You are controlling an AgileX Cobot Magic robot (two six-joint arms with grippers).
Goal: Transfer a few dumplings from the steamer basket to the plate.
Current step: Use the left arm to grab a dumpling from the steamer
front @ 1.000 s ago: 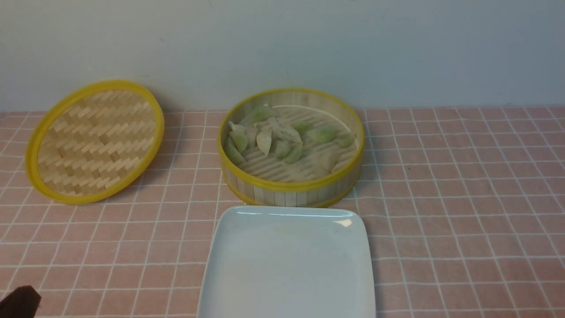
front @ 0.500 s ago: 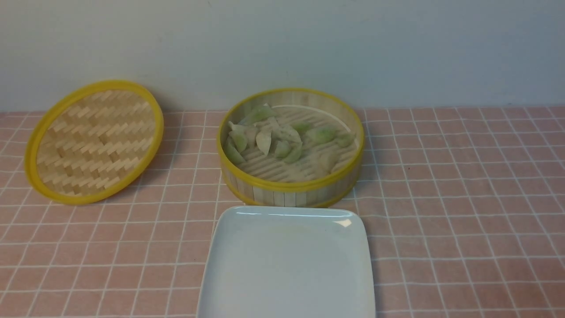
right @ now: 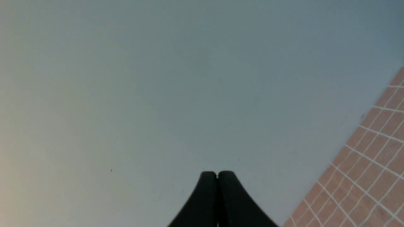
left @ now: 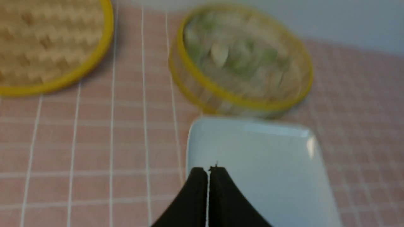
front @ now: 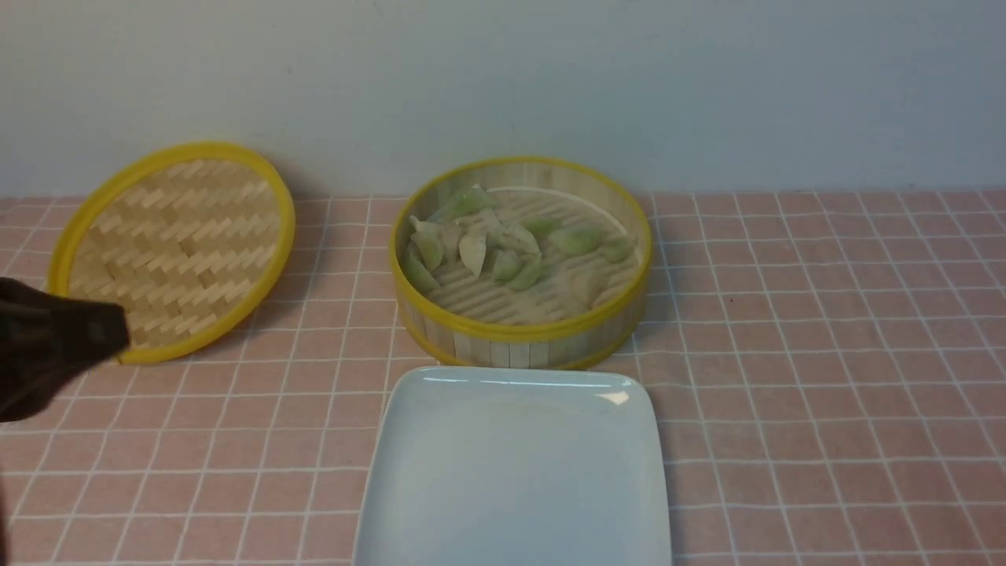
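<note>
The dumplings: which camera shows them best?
The front view: the dumplings lie sharp in the steamer basket. The left wrist view shows them blurred. The right wrist view shows none, mostly wall.

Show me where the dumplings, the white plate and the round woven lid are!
dumplings [front: 473, 251], front view, on a pale one near the middle of the bunch.
plate [front: 511, 472], front view, on its bare middle.
lid [front: 177, 244], front view, on its woven middle.
</note>
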